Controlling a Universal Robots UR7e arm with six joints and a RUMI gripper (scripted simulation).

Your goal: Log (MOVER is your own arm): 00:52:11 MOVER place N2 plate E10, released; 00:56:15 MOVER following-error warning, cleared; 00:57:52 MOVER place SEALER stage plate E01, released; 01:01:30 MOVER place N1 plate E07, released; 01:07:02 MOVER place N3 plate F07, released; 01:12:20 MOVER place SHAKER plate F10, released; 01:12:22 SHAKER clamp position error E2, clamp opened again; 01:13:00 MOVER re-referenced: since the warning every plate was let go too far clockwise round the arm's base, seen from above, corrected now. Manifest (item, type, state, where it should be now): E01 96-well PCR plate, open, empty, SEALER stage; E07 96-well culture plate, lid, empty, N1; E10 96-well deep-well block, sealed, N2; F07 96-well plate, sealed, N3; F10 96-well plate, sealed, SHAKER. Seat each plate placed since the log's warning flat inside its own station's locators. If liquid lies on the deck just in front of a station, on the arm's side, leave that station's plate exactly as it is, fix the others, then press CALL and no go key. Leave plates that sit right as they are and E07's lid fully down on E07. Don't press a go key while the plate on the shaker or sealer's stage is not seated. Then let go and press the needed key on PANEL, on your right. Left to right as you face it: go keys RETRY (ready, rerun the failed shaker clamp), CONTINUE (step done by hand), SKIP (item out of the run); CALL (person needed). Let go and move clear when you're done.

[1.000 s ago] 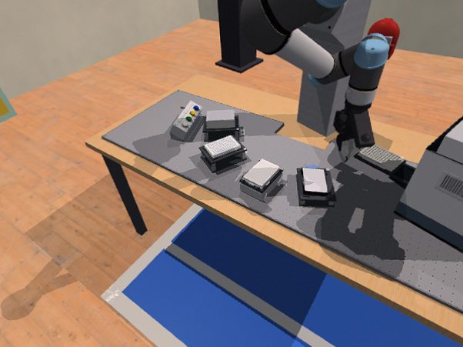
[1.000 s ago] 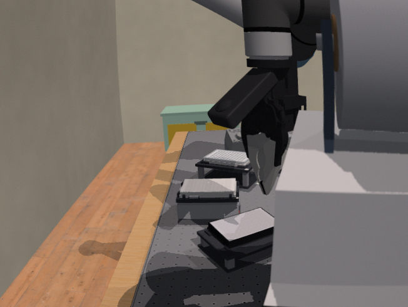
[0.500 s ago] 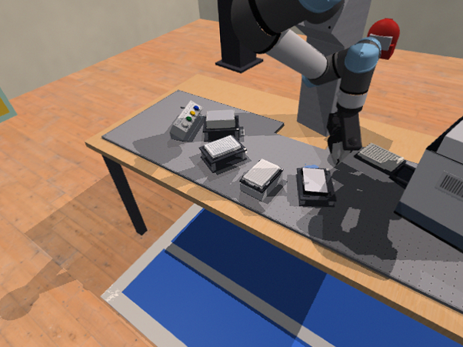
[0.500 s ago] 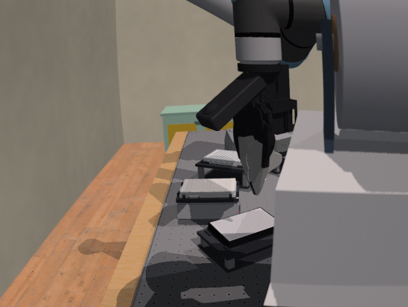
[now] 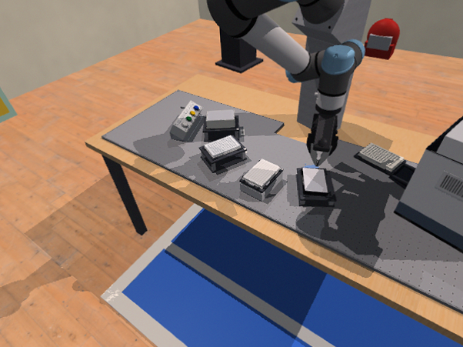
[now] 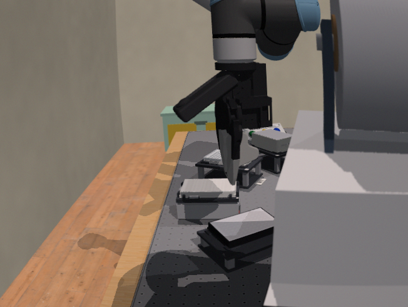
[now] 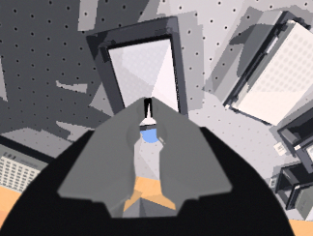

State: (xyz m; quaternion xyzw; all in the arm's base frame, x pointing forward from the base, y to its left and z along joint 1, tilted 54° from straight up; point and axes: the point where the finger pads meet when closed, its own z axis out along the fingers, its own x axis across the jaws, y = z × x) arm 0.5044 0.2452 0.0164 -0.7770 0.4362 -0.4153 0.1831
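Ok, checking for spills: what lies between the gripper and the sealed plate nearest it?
A small blue patch on the deck, against that nest; the wrist view shows it behind the gripper.
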